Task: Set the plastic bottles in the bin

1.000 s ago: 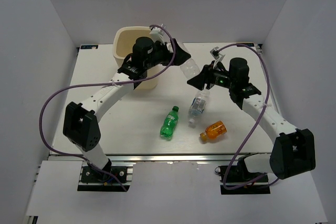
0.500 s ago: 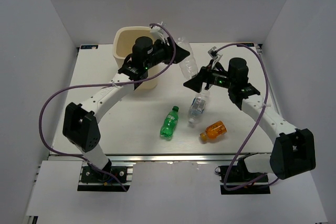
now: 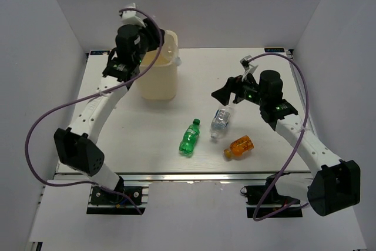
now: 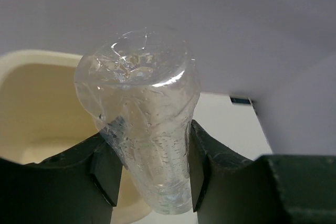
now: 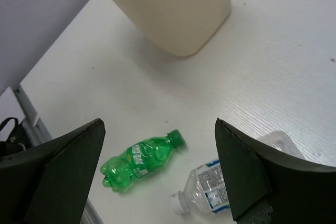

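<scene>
My left gripper [image 4: 152, 174] is shut on the larger clear ribbed bottle [image 4: 140, 103], near its base, neck pointing away. It hangs above the rim of the cream bin [image 4: 37, 93]. In the top view the left wrist [image 3: 132, 42] covers the left part of the bin [image 3: 160, 80]. My right gripper [image 5: 157, 166] [image 3: 228, 90] stands wide open and empty above the table. Below it lie the green bottle [image 5: 140, 160] [image 3: 190, 137] and the clear bottle with a blue label [image 5: 216, 186] [image 3: 221, 121]. The short orange bottle [image 3: 239, 146] lies nearer the front.
The three loose bottles lie close together at the table's [image 3: 276, 69] front centre. White walls close in the left, right and back sides. Purple cables loop from both arms.
The right gripper opened and let go of the clear ribbed bottle as the left gripper shut on it. The left arm then swung up and left with it, over the bin.
</scene>
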